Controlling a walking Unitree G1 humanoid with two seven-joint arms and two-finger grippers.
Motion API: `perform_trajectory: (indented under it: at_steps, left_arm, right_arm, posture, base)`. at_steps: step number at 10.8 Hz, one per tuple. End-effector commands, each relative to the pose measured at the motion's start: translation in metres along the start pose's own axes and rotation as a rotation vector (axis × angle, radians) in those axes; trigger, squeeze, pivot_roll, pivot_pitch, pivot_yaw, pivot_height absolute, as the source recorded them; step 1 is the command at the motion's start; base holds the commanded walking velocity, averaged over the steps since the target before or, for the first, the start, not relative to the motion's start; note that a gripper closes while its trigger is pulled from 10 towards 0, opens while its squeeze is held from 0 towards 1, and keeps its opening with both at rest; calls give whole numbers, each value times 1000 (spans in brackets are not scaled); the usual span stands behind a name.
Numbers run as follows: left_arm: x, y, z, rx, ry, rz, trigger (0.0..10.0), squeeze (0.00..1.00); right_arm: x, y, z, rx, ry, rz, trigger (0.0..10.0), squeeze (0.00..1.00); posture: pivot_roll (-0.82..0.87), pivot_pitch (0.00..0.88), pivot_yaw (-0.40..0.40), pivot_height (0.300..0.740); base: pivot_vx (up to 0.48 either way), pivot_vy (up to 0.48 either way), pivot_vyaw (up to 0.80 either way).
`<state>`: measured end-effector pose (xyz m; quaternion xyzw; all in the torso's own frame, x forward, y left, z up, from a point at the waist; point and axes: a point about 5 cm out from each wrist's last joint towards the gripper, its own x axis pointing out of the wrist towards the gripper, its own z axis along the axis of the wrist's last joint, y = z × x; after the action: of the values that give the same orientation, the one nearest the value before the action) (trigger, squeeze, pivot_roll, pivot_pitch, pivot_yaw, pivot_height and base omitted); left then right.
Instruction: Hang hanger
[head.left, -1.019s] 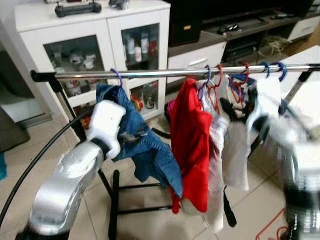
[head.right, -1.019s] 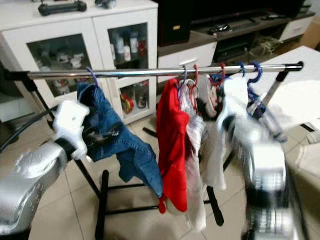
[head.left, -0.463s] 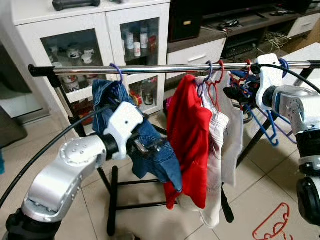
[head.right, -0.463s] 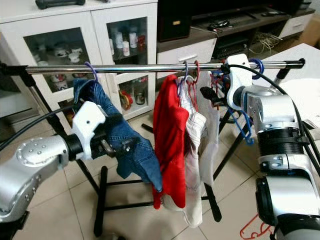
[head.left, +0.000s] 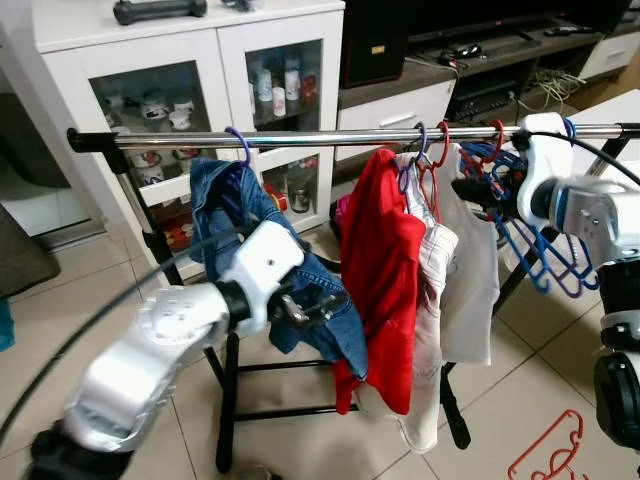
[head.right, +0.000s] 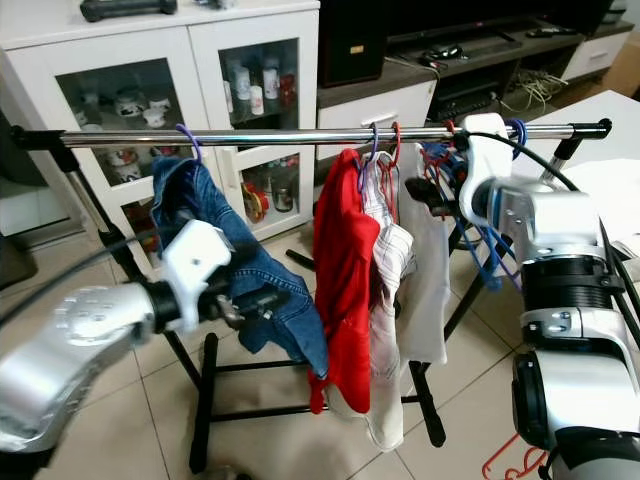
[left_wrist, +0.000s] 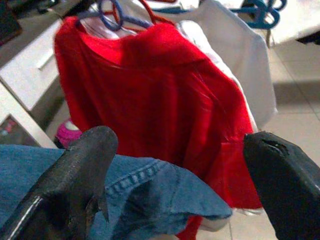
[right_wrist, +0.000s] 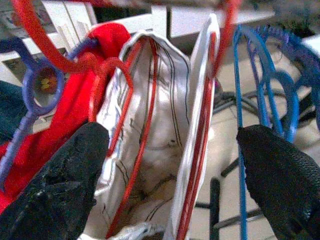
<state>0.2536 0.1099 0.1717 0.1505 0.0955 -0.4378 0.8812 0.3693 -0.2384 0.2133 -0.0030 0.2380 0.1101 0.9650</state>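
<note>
Head views: the left gripper (head.left: 318, 305) sat against the denim jacket (head.left: 250, 225) hanging by its purple hanger (head.left: 238, 143) from the rail (head.right: 300, 135); the right gripper (head.left: 470, 190) reached beside the blue hangers (head.left: 545, 255). White cabinet (head.left: 200, 80) behind, tiled floor (head.left: 520, 380).

Left wrist view: fingers (left_wrist: 75, 170) spread wide, holding nothing, above denim, facing the red shirt (left_wrist: 165, 95).

Right wrist view: fingers (right_wrist: 65, 175) wide apart before the white shirt (right_wrist: 160, 165).

Spread pincer fingers (right_wrist: 65, 185) before white garment (right_wrist: 165, 150), blue hangers (right_wrist: 260, 85).
</note>
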Motion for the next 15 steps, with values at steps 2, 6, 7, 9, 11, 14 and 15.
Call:
perform_trajectory:
  at_steps: [2,6,7,9,11,14,15]
  left_arm:
    - [4,-3,6,27,-23,-34,10000,0]
    - [6,-5,5,27,-23,-62,10000,0]
    - [8,-7,4,28,-19,-68,10000,0]
    - [10,-10,3,23,-16,-72,10000,0]
    - [9,-10,1,18,-5,-68,10000,0]
    - [9,-8,0,20,7,-56,10000,0]
    - [9,-9,-1,16,10,-51,10000,0]
  right_arm:
    - [-3,-6,0,44,-6,-7,10000,0]
    - [-8,-12,10,109,-25,28,0,0]
    - [-3,-10,6,114,-8,32,0,0]
    - [9,-2,5,112,8,26,0,0]
    - [21,8,8,83,-1,10,0,0]
    - [32,13,8,47,0,-25,0,0]
    - [35,13,11,67,-18,-36,0,0]
  posture:
    - [-26,0,15,740]
    - [-39,0,18,740]
    - [-44,0,17,740]
    - [-46,0,3,740]
    - [-40,0,-1,740]
    - [-31,0,-9,740]
    - [-29,0,-12,740]
  base:
    - [0,0,0]
    - [0,0,0]
    - [0,0,0]
    - [0,0,0]
    - [0,0,0]
    - [0,0,0]
    - [0,0,0]
